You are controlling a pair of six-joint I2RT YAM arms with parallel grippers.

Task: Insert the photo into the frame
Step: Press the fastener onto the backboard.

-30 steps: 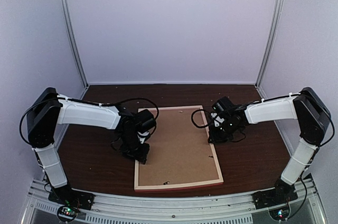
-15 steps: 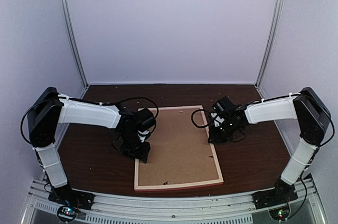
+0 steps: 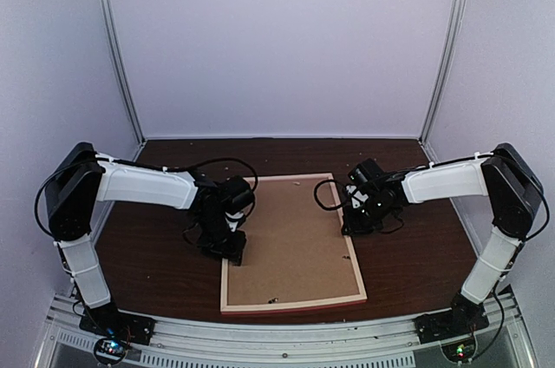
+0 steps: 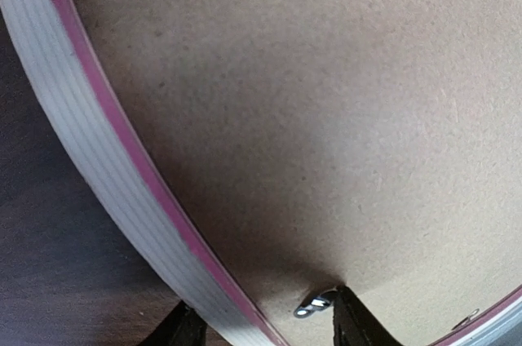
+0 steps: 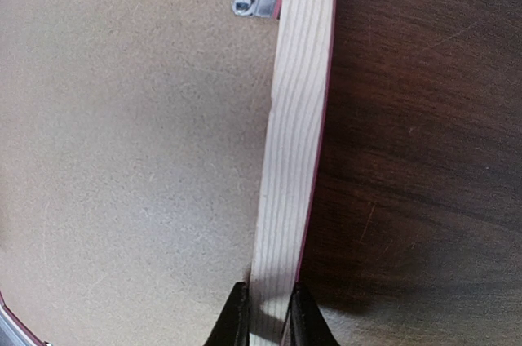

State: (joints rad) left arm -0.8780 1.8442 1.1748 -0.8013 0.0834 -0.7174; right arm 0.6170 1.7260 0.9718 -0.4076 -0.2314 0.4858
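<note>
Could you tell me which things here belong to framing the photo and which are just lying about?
For the job: pink-rimmed pale wood picture frame, back up; plain brown cardboard backing board in it; small metal clips; left gripper, open astride one rail; right gripper, shut on the opposite rail. Photo not visible.
Just there: dark wooden table.

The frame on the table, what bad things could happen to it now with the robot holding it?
1. The right tool pinches only the thin right rail of the frame. If it lifts from there, the frame might tilt or slip out.
2. The left tool stands open over the left rail, with one finger right by a small metal tab. It might catch or bend that tab.
</note>
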